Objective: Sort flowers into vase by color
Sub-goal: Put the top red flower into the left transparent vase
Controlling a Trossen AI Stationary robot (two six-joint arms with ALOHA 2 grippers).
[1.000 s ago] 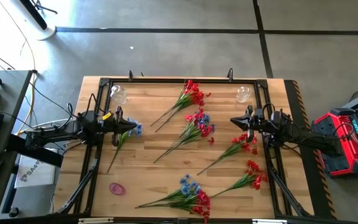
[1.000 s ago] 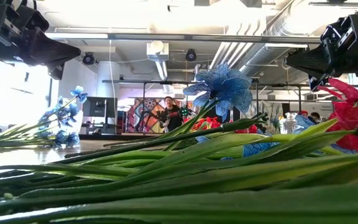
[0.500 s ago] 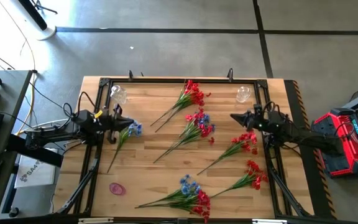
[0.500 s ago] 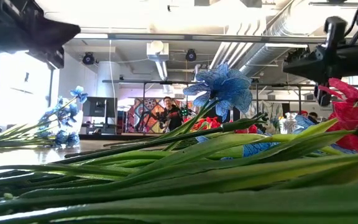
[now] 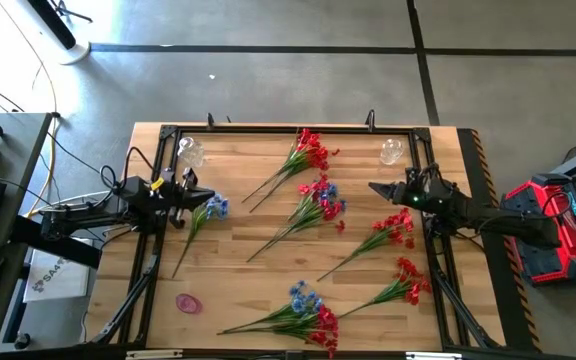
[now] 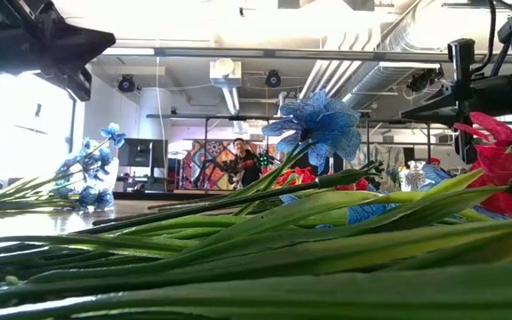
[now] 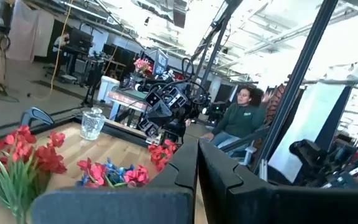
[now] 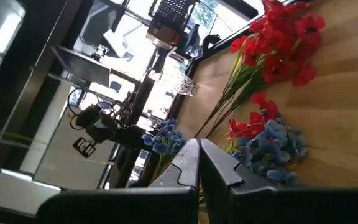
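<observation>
Flower sprays lie flat on the wooden table (image 5: 268,250): a blue spray (image 5: 206,209) beside my left gripper, a red spray (image 5: 308,150) near the far edge, a mixed red and blue bunch (image 5: 318,200) in the middle, red sprays (image 5: 393,228) (image 5: 408,280) on the right, and a blue and red bunch (image 5: 303,312) near the front. Two clear glass vases (image 5: 190,152) (image 5: 392,151) stand at the far corners. My left gripper (image 5: 196,196) (image 7: 197,155) hovers shut over the blue spray's blooms. My right gripper (image 5: 372,187) (image 8: 199,152) is shut and in the air, just beyond the right red spray.
A small pink object (image 5: 188,302) lies near the front left corner. A black frame (image 5: 268,129) runs along the table's far edge and sides. Bare wood shows between the left blue spray and the middle bunch. A person sits beyond the table in the left wrist view (image 7: 241,115).
My left gripper has risen and my right gripper has come down, both staying shut. My right gripper has levelled out and moved a little toward the table's far edge and left. My left gripper has not moved sideways. The flowers have not moved.
</observation>
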